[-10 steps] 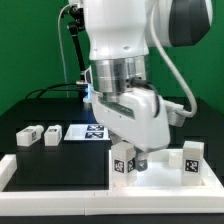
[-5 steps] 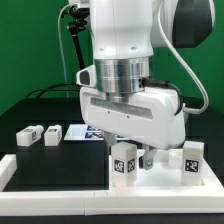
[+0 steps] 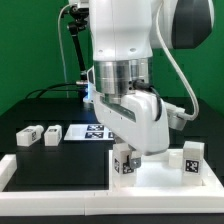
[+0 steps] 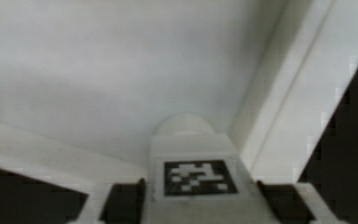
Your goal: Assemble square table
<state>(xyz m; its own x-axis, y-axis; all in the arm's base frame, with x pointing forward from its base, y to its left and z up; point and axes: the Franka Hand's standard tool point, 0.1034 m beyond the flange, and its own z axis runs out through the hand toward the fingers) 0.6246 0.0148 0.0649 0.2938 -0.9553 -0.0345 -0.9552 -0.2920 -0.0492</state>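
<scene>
At the exterior view's left, 2 loose legs lie on the black table (image 3: 60, 165), well apart from the rest of the furniture: the far-left leg (image 3: 28, 136) and the second leg (image 3: 52, 133) just beside it, each showing a black-and-white tag. To their right the marker board (image 3: 80, 132) lies flat, partly hidden behind the arm. A low white border rail (image 3: 50, 190) runs along the near edge of the table. The square tabletop (image 3: 165, 174) rests toward the exterior view's right, rim upward like a shallow tray. At its left near corner the gripped leg (image 3: 124, 163) stands upright, and the tool (image 3: 132, 156) reaches down over it from above. In the wrist view the tool (image 4: 197, 202) is set narrow, its 2 dark fingers (image 4: 123, 205) pressed against opposite sides of the gripped leg (image 4: 197, 168), whose tag faces the camera; no gap is visible on either side, so it appears clamped on that leg. Behind it the square tabletop (image 4: 105, 80) fills the view, with its raised rim (image 4: 291, 90) running past the leg. Furthest to the exterior view's right, the right-corner leg (image 3: 192, 159) stands upright on the tabletop, apart from the tool.
</scene>
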